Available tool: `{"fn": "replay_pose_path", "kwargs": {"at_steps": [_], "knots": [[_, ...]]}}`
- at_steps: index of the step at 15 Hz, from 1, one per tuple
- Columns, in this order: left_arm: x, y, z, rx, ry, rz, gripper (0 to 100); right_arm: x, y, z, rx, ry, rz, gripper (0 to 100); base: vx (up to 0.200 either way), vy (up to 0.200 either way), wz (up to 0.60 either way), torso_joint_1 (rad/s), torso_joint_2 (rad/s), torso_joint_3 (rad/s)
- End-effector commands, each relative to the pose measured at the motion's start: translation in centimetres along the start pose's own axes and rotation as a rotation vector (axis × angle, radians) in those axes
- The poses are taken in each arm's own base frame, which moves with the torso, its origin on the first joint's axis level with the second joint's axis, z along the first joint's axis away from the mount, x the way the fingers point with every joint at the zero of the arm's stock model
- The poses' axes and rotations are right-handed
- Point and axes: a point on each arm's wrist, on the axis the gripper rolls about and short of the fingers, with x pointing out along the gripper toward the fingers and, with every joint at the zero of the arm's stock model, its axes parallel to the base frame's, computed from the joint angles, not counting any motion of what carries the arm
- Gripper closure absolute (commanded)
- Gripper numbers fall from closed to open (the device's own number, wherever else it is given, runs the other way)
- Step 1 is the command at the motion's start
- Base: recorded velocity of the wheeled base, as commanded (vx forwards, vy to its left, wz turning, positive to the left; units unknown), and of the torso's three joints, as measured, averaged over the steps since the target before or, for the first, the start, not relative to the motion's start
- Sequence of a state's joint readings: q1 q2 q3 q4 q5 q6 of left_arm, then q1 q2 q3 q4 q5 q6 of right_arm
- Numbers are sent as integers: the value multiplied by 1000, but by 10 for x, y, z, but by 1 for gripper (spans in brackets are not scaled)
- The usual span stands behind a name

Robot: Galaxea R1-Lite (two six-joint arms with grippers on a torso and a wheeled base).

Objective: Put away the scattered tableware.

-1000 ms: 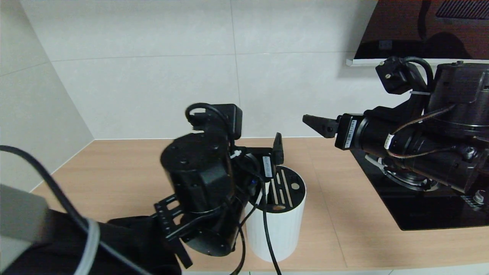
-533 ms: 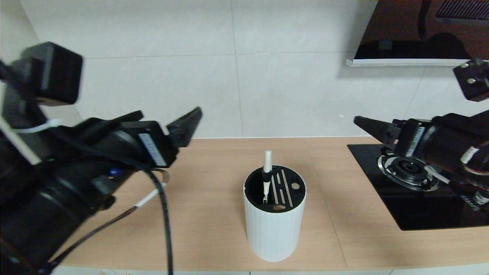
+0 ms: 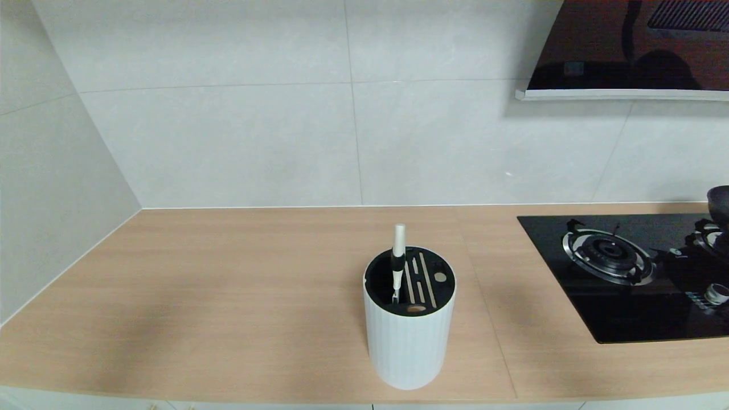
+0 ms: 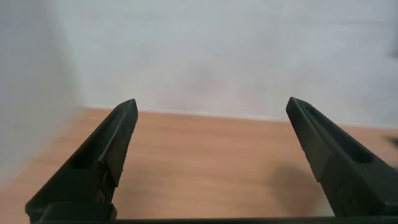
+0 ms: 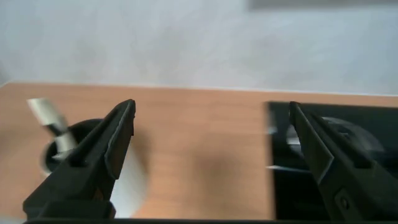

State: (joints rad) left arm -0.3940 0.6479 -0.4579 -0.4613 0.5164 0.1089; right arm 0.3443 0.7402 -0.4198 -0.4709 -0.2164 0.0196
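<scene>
A white ribbed holder (image 3: 409, 336) with a black slotted top stands near the front edge of the wooden counter (image 3: 228, 296). One utensil with a white handle (image 3: 398, 242) stands upright in its open compartment. In the left wrist view my left gripper (image 4: 211, 109) is open above bare counter, with nothing between its fingers. My right gripper (image 5: 211, 109) is open too; the holder (image 5: 93, 168) and the white handle (image 5: 46, 115) lie beyond one finger, and the stove (image 5: 336, 149) lies beyond the other.
A black glass gas stove (image 3: 632, 273) with burners takes up the right end of the counter. A range hood (image 3: 626, 51) hangs above it. Tiled walls close the back and the left side.
Both arms have pulled back out of the head view, the left one to the left and the right one to the right. The white-handled utensil now stands free in the holder.
</scene>
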Motion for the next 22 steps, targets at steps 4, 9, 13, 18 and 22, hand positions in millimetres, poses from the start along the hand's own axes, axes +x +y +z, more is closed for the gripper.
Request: {"fn": "replay_pose_path", "kwargs": {"at_steps": [4,9,13,18,22], "knots": [[-110,41,-28,72,-137,153,0,-122,-15,-11,-145,-237,-219,0,0,0,0,0,0,0],[-117,33,-38,58,-150,277,0,-140,-10,-50,-172,-217,-335,0,0,0,0,0,0,0],[-109,27,-99,112,27,176,0,-119,-15,-107,-157,-12,-295,0,0,0,0,0,0,0],[-102,19,-147,62,174,-157,0,-113,-15,-139,-148,109,-123,0,0,0,0,0,0,0],[-103,18,-148,75,181,-203,0,-113,-15,-143,-86,148,-117,0,0,0,0,0,0,0]]}}
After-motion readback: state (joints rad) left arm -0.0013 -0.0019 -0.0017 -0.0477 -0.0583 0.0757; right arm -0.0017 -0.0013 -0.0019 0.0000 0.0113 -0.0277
